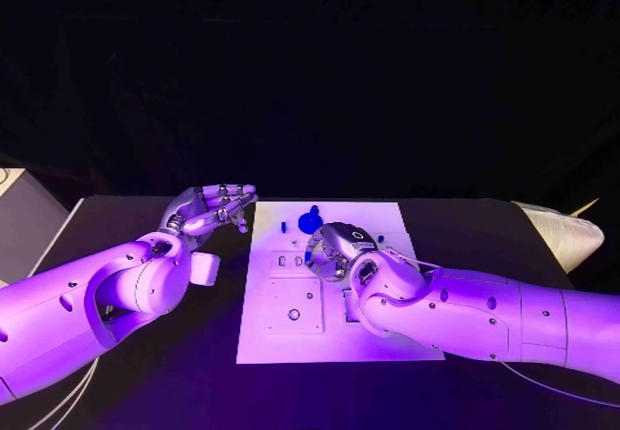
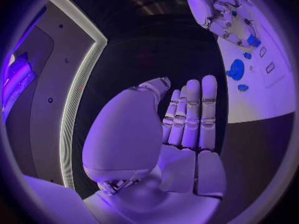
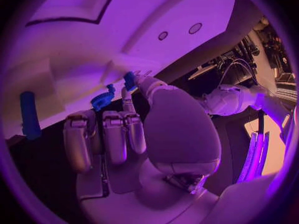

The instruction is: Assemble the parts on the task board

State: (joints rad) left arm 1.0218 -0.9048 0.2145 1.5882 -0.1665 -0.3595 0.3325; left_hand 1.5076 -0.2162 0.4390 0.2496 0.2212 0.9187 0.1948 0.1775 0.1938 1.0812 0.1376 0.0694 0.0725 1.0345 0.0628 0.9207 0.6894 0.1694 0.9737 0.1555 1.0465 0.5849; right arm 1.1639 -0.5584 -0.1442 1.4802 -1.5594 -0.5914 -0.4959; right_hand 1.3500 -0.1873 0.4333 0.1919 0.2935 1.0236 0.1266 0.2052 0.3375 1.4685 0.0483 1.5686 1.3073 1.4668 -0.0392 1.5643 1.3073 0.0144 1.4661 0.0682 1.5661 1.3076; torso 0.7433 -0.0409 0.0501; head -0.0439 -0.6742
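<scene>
right hand (image 3: pixel 134 129) pinches a small blue part (image 3: pixel 129 79) over the task board (image 1: pixel 374 336), left hand (image 1: pixel 210 210) spread idle: seat it squarely, press gently.

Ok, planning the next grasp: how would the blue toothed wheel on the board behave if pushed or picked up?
The blue wheel looks like rigid moulded plastic, so probably stiff and light. Its toothed rim should give fingers purchase. Being round, it may roll if tipped on edge. The right hand is busy pinching a small blue part.

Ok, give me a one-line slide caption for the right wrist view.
Right hand pinches a small blue part over the white task board, beside a blue toothed gear.
</scene>
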